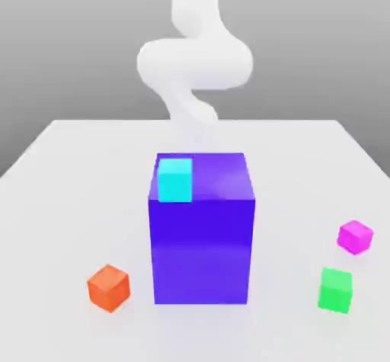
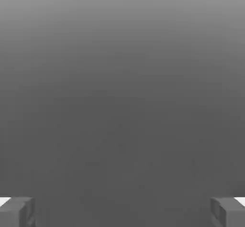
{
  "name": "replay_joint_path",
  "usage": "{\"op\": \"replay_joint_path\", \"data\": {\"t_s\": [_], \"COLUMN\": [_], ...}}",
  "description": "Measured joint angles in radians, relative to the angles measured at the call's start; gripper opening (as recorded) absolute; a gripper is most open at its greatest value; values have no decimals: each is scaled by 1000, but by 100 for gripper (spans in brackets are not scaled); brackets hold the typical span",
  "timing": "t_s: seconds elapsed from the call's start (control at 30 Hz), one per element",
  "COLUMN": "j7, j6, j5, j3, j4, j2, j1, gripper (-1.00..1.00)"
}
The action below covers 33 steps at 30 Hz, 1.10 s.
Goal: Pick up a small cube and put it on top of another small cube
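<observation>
magenta-pink small cube (image 1: 355,237) sits on the worktop (image 1: 68,200) at the exterior view's right, just behind the green cube (image 1: 335,289), so the tool (image 2: 122,211), fingers spread wide and empty, could nudge that neighbour or clip the big blue-purple block (image 1: 202,238) descending.

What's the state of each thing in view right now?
hand: open, fingers wide apart, nothing between them
magenta cube: on the table, free
green cube: on the table, free
orange cube: on the table, free
cyan cube: resting on top of the big blue block
</observation>
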Motion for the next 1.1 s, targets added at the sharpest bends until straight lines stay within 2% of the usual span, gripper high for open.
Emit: {"op": "replay_joint_path", "data": {"t_s": [0.3, 0.57, 0.73, 0.93, 0.97, 1.1], "j7": [-425, -770, -924, -842, -831, -830], "j6": [193, 358, 461, 624, 645, 643], "j5": [15, 1, -82, -242, -255, -256], "j3": [73, 184, 250, 127, 106, 106], "j4": [-152, -283, -361, -333, -328, -328], "j2": [335, 621, 805, 1023, 1049, 1049], "j1": [293, 501, 624, 728, 747, 747], "gripper": [0, 0, 0, 0, -100, -100]}}
